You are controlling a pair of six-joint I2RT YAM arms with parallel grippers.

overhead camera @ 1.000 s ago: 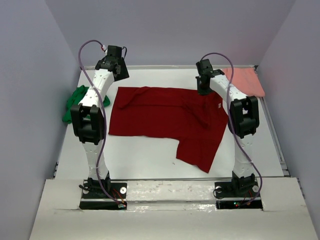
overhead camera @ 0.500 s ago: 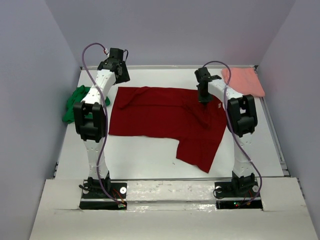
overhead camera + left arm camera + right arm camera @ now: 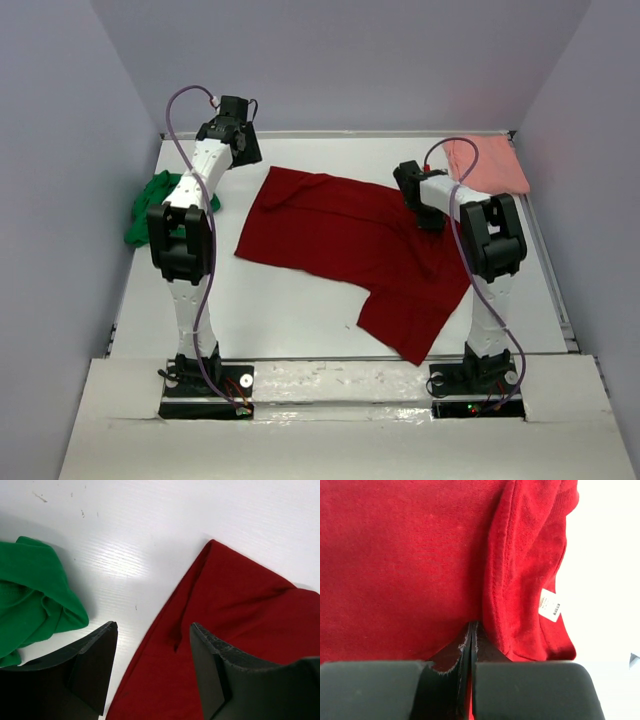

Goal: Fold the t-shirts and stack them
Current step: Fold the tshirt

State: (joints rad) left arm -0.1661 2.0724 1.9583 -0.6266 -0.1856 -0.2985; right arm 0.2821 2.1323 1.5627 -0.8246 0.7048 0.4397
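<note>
Fabric of your dark red shirt (image 3: 340, 235) runs upper-left to lower-right, partly hidden where right claw (image 3: 471, 626) clamps shut on it; left claw (image 3: 152, 626) gapes empty.

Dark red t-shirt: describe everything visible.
The dark red t-shirt is soft knit cloth, spread mostly flat and askew on the white table, one sleeve toward the near edge. A white label shows by a folded seam. The right gripper is shut on its far right part; the open left gripper hangs near its far left corner.
</note>
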